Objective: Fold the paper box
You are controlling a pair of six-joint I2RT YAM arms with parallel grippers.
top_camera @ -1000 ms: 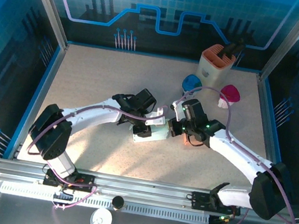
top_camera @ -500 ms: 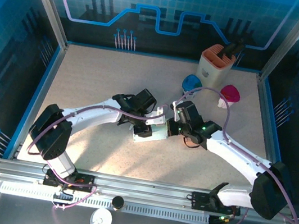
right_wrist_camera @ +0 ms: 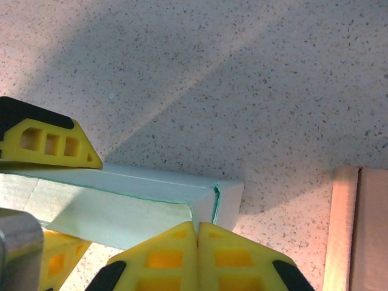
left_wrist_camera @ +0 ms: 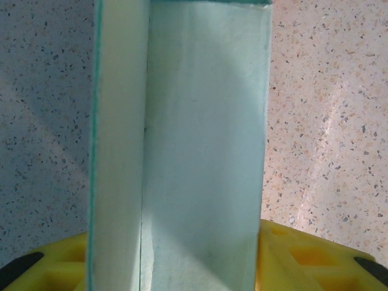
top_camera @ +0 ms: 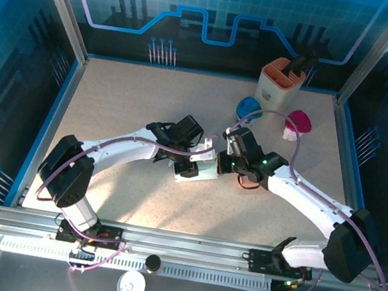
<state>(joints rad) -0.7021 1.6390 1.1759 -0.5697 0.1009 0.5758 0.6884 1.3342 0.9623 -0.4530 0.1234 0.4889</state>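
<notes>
A speckled beige surface [top_camera: 112, 103] sits inside a blue-walled enclosure. Two white robot arms reach in from its near edge and meet at its middle. The box [top_camera: 204, 174], a pale mint-white paper carton with thin green edges, is there between them.

The left arm [top_camera: 120, 145] comes in from the near left corner. The left jaws stand about half open and are clamped on the box. In the left wrist view the box runs straight up the frame between two yellow fingers [left_wrist_camera: 303, 254], one against each side. One long fold line runs down the box face, left of its centre.

The right arm [top_camera: 304, 196] comes in from the near right corner. The right jaws are fully closed with nothing between them. In the right wrist view the two yellow fingertips [right_wrist_camera: 182, 239] are pressed together, with their tips against the lower edge of the box beside its end corner. One left finger [right_wrist_camera: 48, 145] rests on the box's upper edge in that view. Whether the box rests on the surface or is lifted off it cannot be told.

A tan object [right_wrist_camera: 357, 230] lies just beside the box end. Near the far right corner stand an orange-and-white holder [top_camera: 281, 82], a blue item [top_camera: 248, 108] and a pink item [top_camera: 299, 122], well apart from the box.
</notes>
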